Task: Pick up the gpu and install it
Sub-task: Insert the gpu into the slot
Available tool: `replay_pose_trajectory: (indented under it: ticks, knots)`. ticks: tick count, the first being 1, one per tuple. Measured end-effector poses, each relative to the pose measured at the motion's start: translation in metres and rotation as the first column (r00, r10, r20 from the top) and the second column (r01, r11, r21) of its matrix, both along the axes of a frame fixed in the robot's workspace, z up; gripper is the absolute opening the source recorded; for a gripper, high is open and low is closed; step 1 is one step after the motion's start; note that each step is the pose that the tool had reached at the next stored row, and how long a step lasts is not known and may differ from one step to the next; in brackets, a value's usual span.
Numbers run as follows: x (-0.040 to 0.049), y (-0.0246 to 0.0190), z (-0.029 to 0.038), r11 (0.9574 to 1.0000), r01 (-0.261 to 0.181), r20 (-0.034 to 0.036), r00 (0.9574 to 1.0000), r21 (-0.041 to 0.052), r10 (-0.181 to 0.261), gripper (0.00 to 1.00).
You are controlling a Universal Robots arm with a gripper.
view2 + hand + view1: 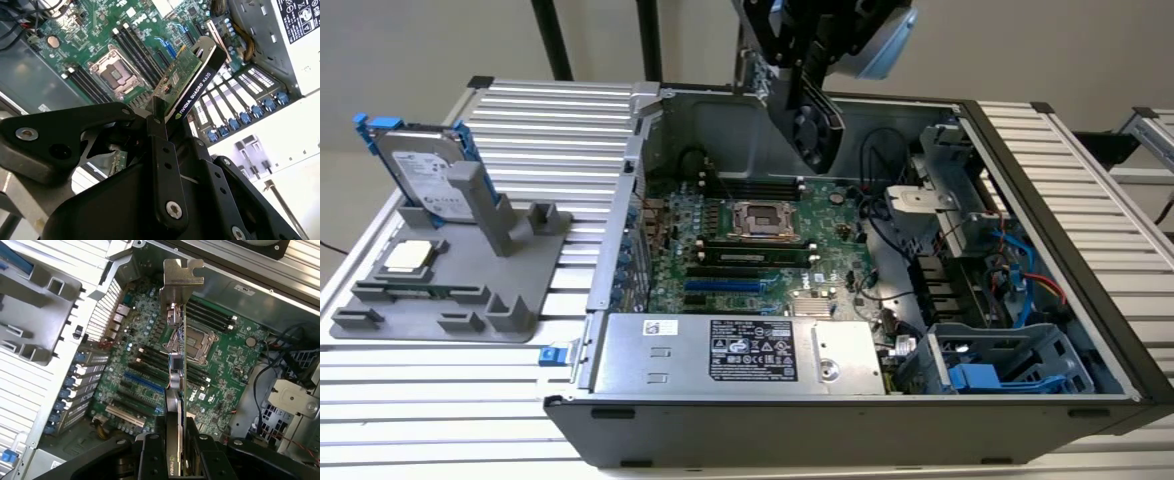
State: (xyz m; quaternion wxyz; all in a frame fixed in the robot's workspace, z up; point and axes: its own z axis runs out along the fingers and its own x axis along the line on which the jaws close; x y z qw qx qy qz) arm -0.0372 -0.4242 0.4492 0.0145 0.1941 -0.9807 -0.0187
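Tool clamped on gpu: thin green board, black cooler face, silver end bracket, over motherboard.

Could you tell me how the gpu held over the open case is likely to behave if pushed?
Probably stiff: the gpu extends from the hand with no visible sag. Likely fragile, since bare green board and small parts show in the second wrist view. Clamped at one end, it might pivot if nudged sideways.
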Motion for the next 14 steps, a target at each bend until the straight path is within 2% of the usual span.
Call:
replay_pose_trajectory:
  ticks: [14]
  knots:
    - [0.0000, 0.0000, 0.0000, 0.9969, -0.079, 0.0000, 0.9969, 0.0000, 0.079, 0.00]
